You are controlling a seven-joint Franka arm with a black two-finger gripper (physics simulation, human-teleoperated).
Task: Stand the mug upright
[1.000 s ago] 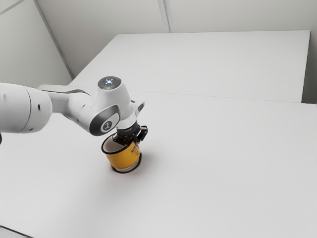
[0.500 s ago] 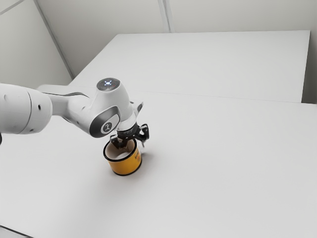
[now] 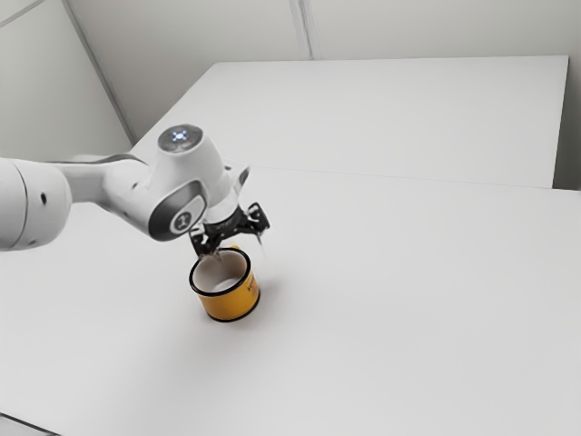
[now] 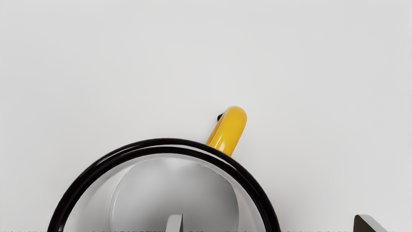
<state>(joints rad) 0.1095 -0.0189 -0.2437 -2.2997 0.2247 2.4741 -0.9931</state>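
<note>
One yellow mug [image 3: 231, 299], upright below our open gripper [image 4: 271, 222] — its fingers [image 4: 175, 223] straddle the rim [image 4: 169, 141], one over the hollow, one outside — height gap looks small, hard to tell.

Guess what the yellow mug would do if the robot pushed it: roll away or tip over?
The mug would probably slide rather than roll, since it stands upright on its base. It looks squat and wide, so tipping seems unlikely. Its shiny handle might feel slippery.
</note>
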